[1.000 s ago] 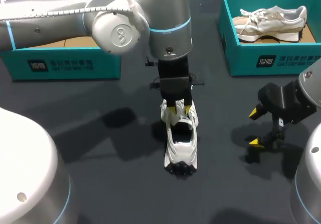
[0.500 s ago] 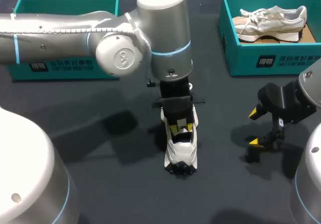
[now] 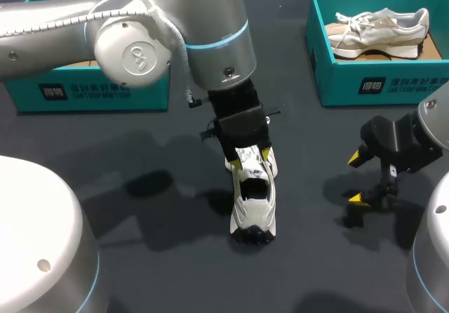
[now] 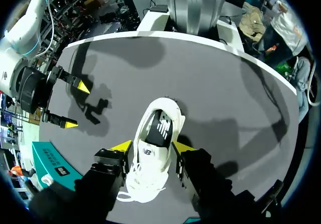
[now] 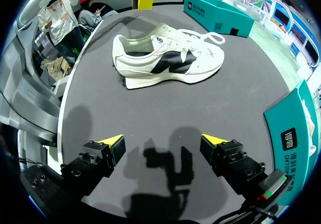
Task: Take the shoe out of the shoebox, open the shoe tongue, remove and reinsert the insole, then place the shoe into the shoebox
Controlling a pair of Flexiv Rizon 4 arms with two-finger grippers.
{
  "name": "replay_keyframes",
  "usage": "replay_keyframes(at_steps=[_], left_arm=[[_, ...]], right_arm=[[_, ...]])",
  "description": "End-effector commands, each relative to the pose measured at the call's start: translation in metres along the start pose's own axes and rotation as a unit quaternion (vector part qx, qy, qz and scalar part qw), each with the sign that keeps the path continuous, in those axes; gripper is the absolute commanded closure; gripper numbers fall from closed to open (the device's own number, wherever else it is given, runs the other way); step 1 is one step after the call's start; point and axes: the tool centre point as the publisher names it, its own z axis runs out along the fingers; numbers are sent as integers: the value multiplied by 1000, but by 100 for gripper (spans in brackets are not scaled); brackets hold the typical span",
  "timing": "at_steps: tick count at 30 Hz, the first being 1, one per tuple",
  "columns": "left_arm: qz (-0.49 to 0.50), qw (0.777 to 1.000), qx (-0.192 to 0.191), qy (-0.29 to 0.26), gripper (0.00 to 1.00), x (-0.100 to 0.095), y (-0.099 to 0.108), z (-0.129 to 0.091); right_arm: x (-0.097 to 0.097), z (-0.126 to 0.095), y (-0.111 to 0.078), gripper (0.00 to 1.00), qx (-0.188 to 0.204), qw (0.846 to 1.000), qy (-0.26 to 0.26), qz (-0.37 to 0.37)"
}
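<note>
Your left arm has swung its elbow outward and tilted, drawing the left end effector [image 3: 251, 165] back toward the laces. The shoe [image 3: 253, 208] stays put on the desk [image 3: 168, 257].

Overhead, the right end effector [image 3: 358, 180] hangs released, well apart. The right shoebox [image 3: 372, 81] holds a second shoe [image 3: 379, 29]. The left shoebox [image 3: 91, 92] looks empty, though the arm hides part.

From the left wrist, the left end effector straddles the lacing; it isn't clenched. A crooked pull could tip or drag the shoe.

From the right wrist, the shoe stands on its sole, well ahead.
</note>
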Motion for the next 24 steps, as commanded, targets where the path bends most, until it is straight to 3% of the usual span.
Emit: replay_keyframes(at_steps=[1,8,10,12,15,24], left_arm=[[-40,999,-18,1,0,4,-5,-12],[-40,999,-18,1,0,4,-5,-12],[-84,996,-33,12,0,9,-15,-8],[-160,983,-81,25,0,14,-33,0],[-308,934,-177,40,0,21,-52,2],[-308,934,-177,40,0,21,-52,2]], right_arm=[[2,-1,0,0,1,1000,-1,0],[2,-1,0,0,1,1000,-1,0],[2,-1,0,0,1,1000,-1,0],[2,-1,0,0,1,1000,-1,0],[2,-1,0,0,1,1000,-1,0],[2,-1,0,0,1,1000,-1,0]])
